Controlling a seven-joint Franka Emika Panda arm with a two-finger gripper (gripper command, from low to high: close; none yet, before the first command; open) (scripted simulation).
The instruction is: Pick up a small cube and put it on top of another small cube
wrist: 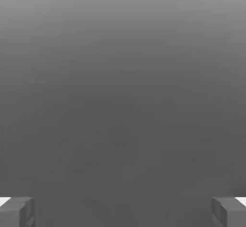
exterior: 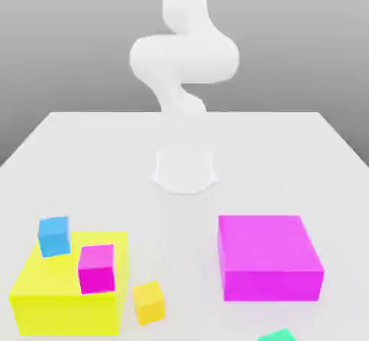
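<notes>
Exterior view's left to right: we see the yellow block (exterior: 68, 312), small yellow cube (exterior: 148, 303), magenta block (exterior: 270, 260), small green cube (exterior: 277, 336) at near edge. Hand view: gripper (wrist: 123, 212) wide open, holding nothing.

The small green cube (exterior: 277, 336) lies near the magenta block, at the exterior view's bottom edge and right of centre. It is bright mint green; the edge cuts it off, leaving mainly its top face in sight, turned at an angle to the block.
</notes>
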